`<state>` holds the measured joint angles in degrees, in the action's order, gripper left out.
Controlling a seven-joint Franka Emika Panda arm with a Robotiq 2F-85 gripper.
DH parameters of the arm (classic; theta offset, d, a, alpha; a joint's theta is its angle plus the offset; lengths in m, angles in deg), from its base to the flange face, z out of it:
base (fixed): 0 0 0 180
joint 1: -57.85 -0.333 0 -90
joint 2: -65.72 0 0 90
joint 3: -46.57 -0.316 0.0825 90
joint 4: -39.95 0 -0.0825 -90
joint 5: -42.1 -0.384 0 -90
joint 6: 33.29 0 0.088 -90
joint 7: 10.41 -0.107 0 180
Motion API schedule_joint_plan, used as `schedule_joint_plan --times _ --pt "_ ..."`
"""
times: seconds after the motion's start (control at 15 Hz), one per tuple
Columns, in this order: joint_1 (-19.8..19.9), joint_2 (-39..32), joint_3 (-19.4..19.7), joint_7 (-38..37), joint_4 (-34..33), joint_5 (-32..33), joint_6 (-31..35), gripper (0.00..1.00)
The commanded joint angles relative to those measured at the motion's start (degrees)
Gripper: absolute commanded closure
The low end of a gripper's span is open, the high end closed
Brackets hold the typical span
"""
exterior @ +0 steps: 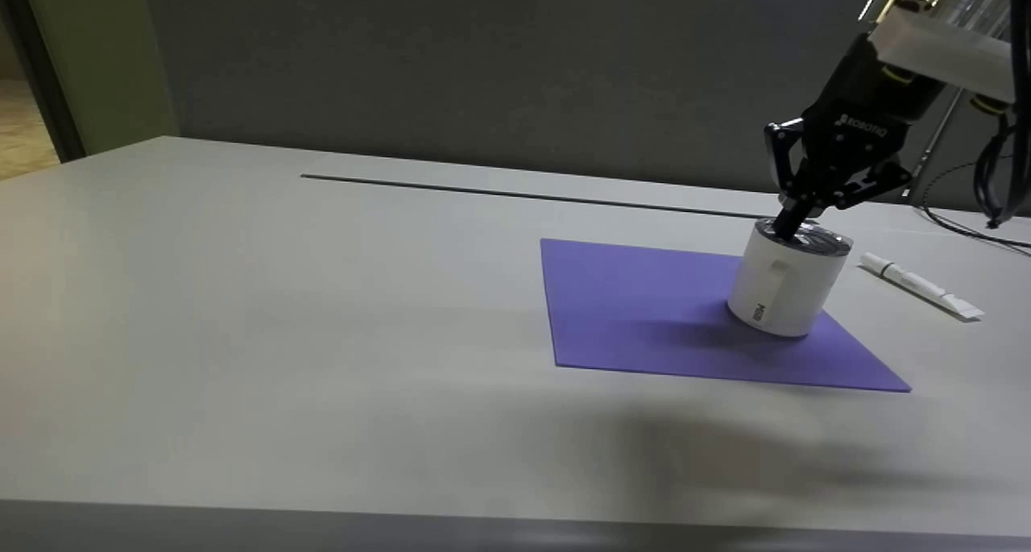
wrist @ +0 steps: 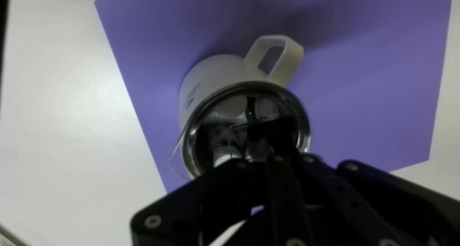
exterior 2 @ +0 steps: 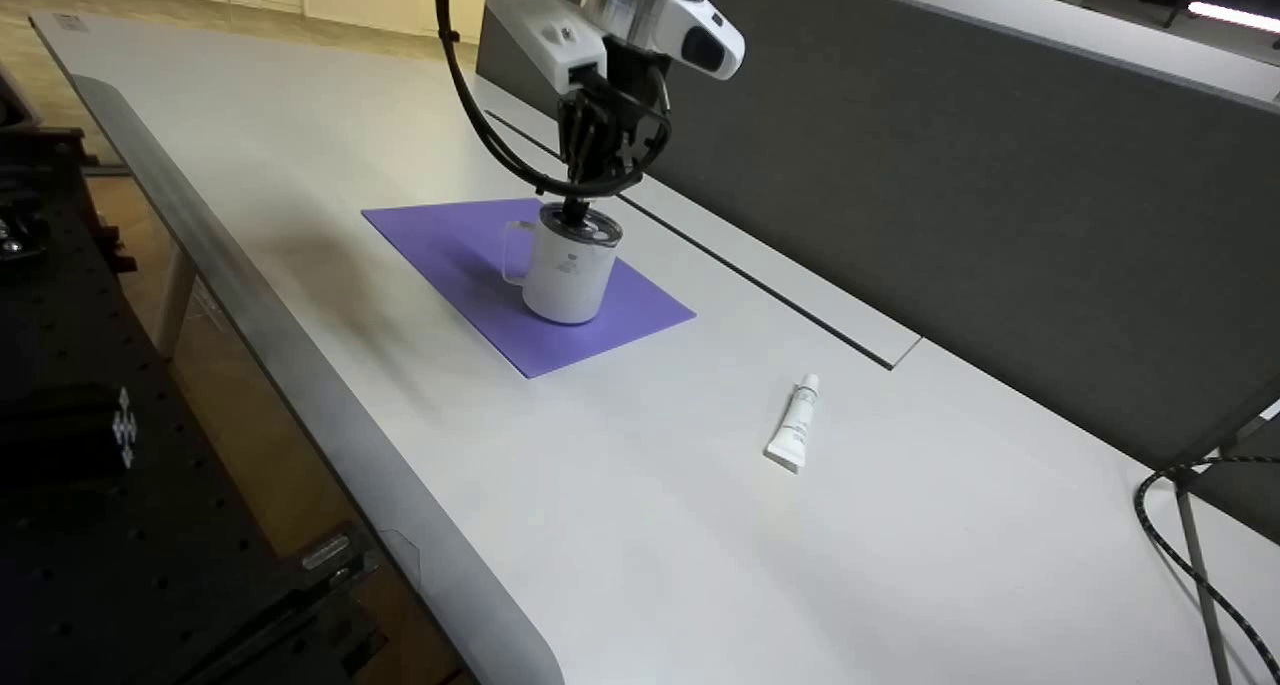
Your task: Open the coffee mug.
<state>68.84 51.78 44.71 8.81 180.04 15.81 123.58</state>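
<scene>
The coffee mug is a white cylinder with a handle and a dark, shiny top rim. It stands on the purple mat point(exterior: 636, 310) in both exterior views point(exterior: 781, 286) point(exterior 2: 568, 280). In the wrist view the mug point(wrist: 215, 73) shows its handle pointing up. A clear lid point(wrist: 239, 109) covers its top, and a thin transparent edge sticks out past the rim at left. My gripper point(exterior: 785, 226) has its fingers together, tips down at the lid, near the rim; it also shows in the wrist view point(wrist: 282, 134). Whether anything is between the tips is hidden.
A white tube point(exterior 2: 795, 425) lies on the table beside the mat; it also shows in an exterior view point(exterior: 918, 284). A dark slot point(exterior 2: 750, 280) runs along the table's back. A grey partition point(exterior: 483, 76) stands behind. A black cable point(exterior 2: 1165, 525) lies at the table's end.
</scene>
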Motion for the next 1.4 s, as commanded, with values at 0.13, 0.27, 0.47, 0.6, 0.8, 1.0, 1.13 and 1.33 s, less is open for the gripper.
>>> schedule_joint_plan --times 0.13,0.27,0.47,0.6,0.8,1.0,1.13,1.33 --pt "-0.22 -1.81 0.79 -1.85 -1.20 3.48 -0.61 1.00" --pt "-0.44 -1.94 0.98 -2.05 -1.04 5.00 -0.24 1.00" --pt "-0.63 -1.98 1.24 -2.54 -0.91 7.15 -0.02 1.00" --pt "-0.79 -1.93 1.65 -2.96 -0.83 8.92 0.29 1.00" --pt "-0.88 -1.79 2.14 -3.79 -0.87 11.22 0.32 1.00" --pt "-0.86 -1.63 2.55 -4.13 -0.84 12.46 0.28 1.00" --pt "-0.81 -1.69 2.46 -4.31 -0.85 12.78 0.28 1.00" --pt "-0.37 -2.03 1.74 -3.48 -1.25 11.41 -0.11 1.00"
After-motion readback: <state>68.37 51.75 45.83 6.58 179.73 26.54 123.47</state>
